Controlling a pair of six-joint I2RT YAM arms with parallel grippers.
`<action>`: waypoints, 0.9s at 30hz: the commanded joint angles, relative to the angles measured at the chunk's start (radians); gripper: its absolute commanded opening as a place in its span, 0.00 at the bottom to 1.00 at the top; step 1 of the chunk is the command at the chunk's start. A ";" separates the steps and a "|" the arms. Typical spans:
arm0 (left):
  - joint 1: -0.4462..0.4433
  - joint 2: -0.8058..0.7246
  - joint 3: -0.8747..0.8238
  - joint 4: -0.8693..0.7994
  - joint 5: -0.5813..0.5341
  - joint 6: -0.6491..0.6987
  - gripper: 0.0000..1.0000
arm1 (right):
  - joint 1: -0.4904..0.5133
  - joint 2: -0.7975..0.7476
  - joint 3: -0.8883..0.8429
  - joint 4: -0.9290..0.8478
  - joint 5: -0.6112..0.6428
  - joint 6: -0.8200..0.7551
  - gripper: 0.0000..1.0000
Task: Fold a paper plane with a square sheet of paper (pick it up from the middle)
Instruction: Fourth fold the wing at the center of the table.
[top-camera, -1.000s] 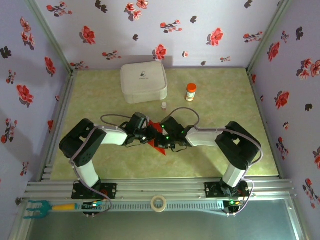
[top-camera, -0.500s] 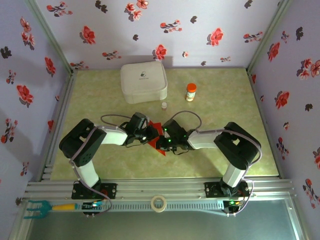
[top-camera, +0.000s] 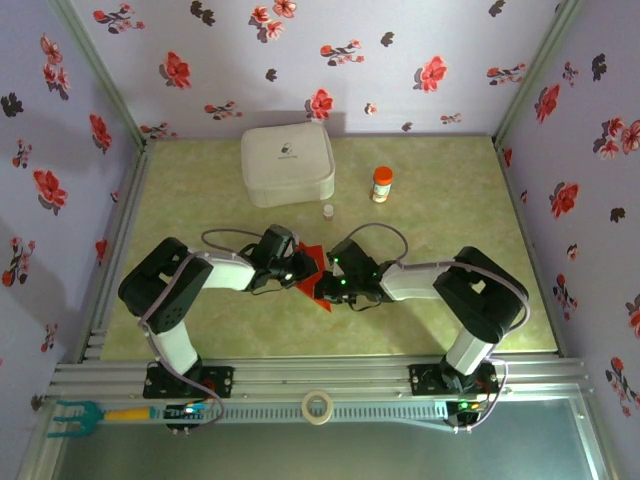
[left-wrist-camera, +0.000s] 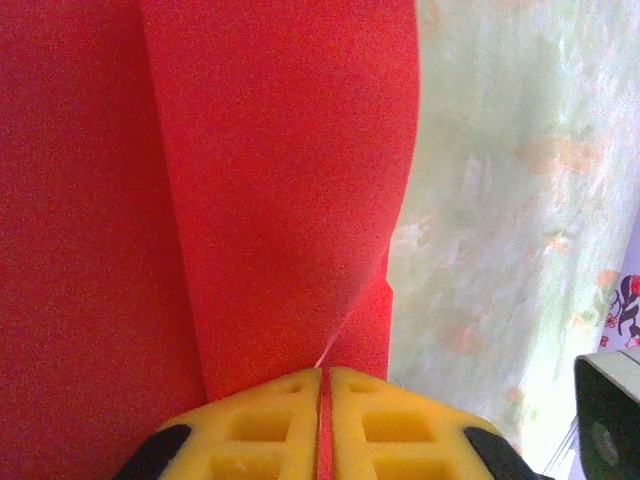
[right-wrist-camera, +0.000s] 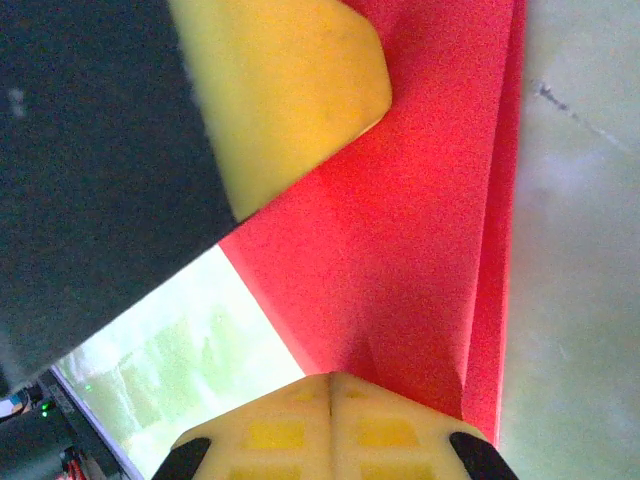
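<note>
The square sheet of paper (top-camera: 313, 272) is bright red and creased into overlapping layers, with a pointed end toward the near side. It lies between my two grippers at mid-table. My left gripper (top-camera: 299, 268) is shut on its edge; in the left wrist view a thin red strip shows between the yellow fingers (left-wrist-camera: 260, 430) and the paper (left-wrist-camera: 270, 180) spreads ahead of the gripper (left-wrist-camera: 323, 385). My right gripper (top-camera: 331, 284) is shut, its tips (right-wrist-camera: 330, 385) against the paper (right-wrist-camera: 400, 250), no red between the jaws. The left gripper's yellow finger (right-wrist-camera: 290, 90) rests on the sheet just beyond.
A white rounded case (top-camera: 287, 165) stands at the back, with an orange-capped bottle (top-camera: 381, 184) and a tiny vial (top-camera: 327, 211) to its right. A tape roll (top-camera: 318, 406) and a teal tool (top-camera: 75, 417) lie on the front rail. Green tabletop (top-camera: 450, 210) lies bare to the right.
My right gripper has slid a little toward the near side along the paper, still shut. The left gripper has kept its hold and place.
</note>
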 joint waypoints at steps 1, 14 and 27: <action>0.006 0.009 -0.016 -0.087 -0.039 0.016 0.12 | 0.007 -0.033 0.053 -0.099 -0.002 -0.043 0.01; 0.005 0.004 -0.019 -0.086 -0.037 0.016 0.12 | 0.000 0.005 0.018 -0.149 0.061 -0.033 0.00; 0.007 0.007 -0.022 -0.084 -0.038 0.015 0.12 | -0.005 -0.054 -0.106 -0.057 0.033 0.018 0.01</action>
